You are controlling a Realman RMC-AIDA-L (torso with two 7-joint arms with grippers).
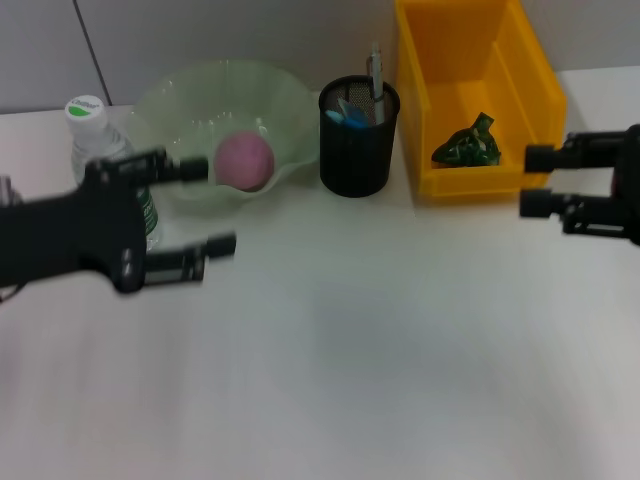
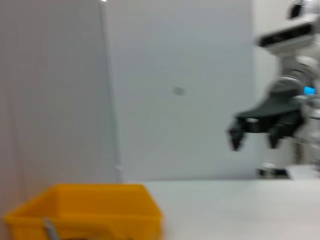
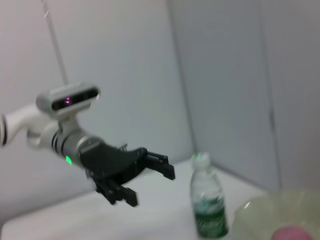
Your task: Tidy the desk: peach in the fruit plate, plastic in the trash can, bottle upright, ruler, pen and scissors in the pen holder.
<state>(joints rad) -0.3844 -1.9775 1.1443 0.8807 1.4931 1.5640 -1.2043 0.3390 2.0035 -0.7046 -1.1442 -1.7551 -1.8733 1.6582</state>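
All items visible appear to be in their assigned places. The peach (image 1: 244,160) lies in the fruit plate (image 1: 170,100), a pale green bowl at the rear of the bench (image 1: 350,350). The green plastic (image 1: 467,145) lies on the floor of the yellow trash can (image 1: 535,95). The bottle (image 1: 100,150) stands upright, cap on, beside the plate. The pen holder (image 1: 357,150) stands between plate and trash can; a pen (image 1: 376,75) and blue items protrude from it, but ruler and scissors cannot be told apart. Judged from this, the task is at or near completion.

The left gripper (image 1: 205,205) hovers in front of the bottle and plate, jaws spread, holding nothing. The right gripper (image 1: 540,180) hovers just beside the trash can, jaws spread, also empty.

Only the head view shows the can's contents and the holder. The left wrist view shows the can's outer wall and the right gripper side-on. The right wrist view shows the left gripper above the bench, with the bottle's upright stance confirmed.
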